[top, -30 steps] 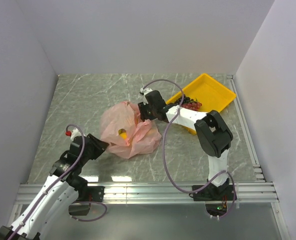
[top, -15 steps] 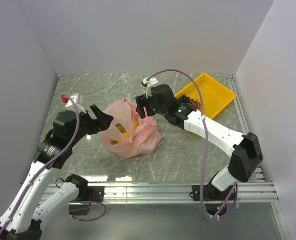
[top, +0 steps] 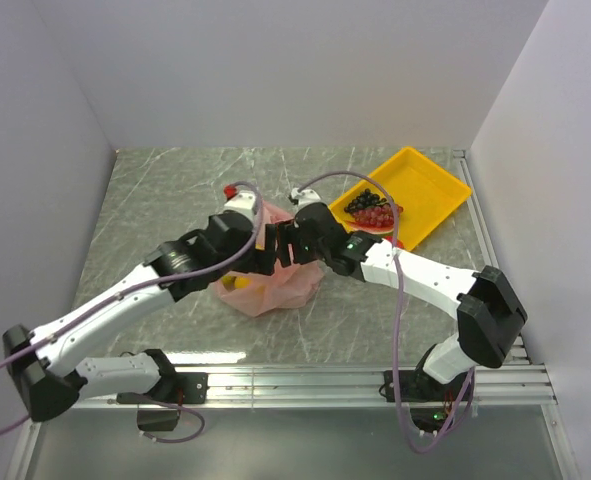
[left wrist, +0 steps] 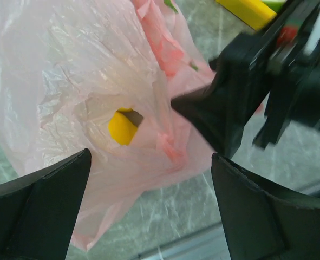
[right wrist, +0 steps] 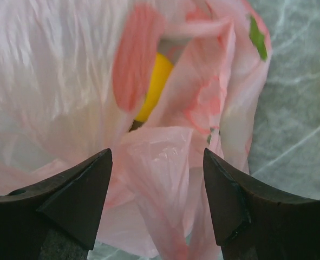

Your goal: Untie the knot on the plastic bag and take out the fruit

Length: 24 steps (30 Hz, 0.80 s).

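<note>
From above, the left gripper (top: 262, 250) and right gripper (top: 287, 246) meet over the far part of the plastic bag (top: 273, 290). The bag lies mid-table, left of the yellow tray (top: 430, 180) with its grapes (top: 370, 208). How wide either gripper stands cannot be told here.

The left wrist view settles it: the left gripper (left wrist: 149, 208) stands wide and grips nothing. The bag lies just beyond, a yellow fruit (left wrist: 122, 126) showing through a hole.

In the right wrist view the right gripper (right wrist: 155, 197) is parted too, with a loose bag fold between its fingers, unpinched, and the yellow fruit beyond.
</note>
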Motion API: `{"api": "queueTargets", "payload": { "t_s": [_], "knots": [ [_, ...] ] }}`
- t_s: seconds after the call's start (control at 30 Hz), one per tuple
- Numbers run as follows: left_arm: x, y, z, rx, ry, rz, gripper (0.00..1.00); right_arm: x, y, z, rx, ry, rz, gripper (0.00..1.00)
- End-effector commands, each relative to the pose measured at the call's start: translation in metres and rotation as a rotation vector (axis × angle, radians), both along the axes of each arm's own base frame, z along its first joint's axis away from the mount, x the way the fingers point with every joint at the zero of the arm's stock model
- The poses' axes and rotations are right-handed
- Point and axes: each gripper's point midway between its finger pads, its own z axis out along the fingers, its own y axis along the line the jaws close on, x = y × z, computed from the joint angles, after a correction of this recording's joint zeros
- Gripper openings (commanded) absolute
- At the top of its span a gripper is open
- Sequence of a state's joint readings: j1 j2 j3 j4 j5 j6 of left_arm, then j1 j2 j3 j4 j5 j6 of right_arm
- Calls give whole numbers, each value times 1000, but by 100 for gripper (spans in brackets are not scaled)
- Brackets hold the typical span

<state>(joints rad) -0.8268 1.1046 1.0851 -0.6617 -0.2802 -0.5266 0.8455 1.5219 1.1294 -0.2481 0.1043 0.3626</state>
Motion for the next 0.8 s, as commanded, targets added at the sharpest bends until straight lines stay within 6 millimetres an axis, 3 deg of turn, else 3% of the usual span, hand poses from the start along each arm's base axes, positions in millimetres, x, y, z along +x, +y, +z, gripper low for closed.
{"api": "queueTargets", "payload": {
  "t_s": [0.0, 0.2, 0.37, 0.57, 0.7, 0.77],
  "knots": [
    [20, 13, 3, 172, -85, 143, 98, 7, -6, 1, 73, 4, -150, 75],
    [33, 11, -37, 244, -75, 253, 98, 5, -6, -15, 71, 27, -176, 71],
    [45, 15, -55, 254, -97, 334, 95, -3, -6, -32, 87, 65, -172, 58],
    [57, 6, -65, 160, -56, 326, 92, -13, -3, -42, 111, 88, -153, 38],
    [63, -9, -56, 5, -42, 288, 92, -18, 0, -48, 119, 97, -145, 29],
    [67, -5, -57, -48, -21, 300, 92, -19, -1, -53, 117, 105, -144, 24]
  ]
}}
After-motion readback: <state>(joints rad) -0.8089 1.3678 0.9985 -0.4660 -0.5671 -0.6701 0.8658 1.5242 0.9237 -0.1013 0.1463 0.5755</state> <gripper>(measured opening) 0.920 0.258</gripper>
